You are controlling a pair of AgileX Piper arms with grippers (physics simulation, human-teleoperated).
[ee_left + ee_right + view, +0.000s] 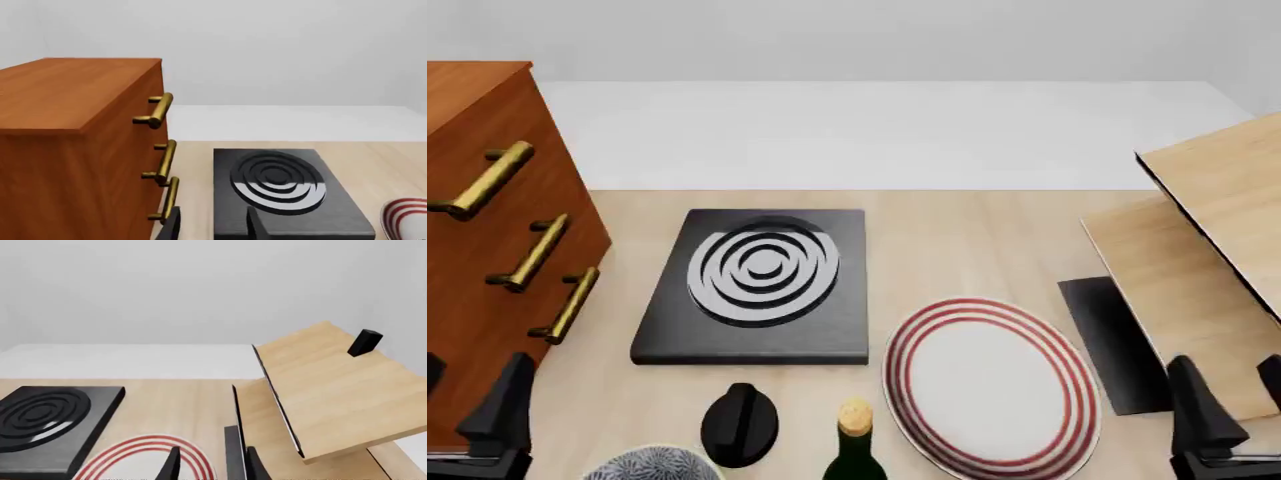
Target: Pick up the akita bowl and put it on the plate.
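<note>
Both arms low at the near desk edge, fingers spread and empty.
The akita bowl [651, 464], seemingly only its rim showing, sits near-left, apart from the plate [990, 386].

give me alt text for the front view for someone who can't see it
A white plate with red rim rings lies on a wooden table, right of a black stove slab. The akita bowl peeks in at the near edge beside a bottle. Both grippers, left and right, are open and empty.
</note>
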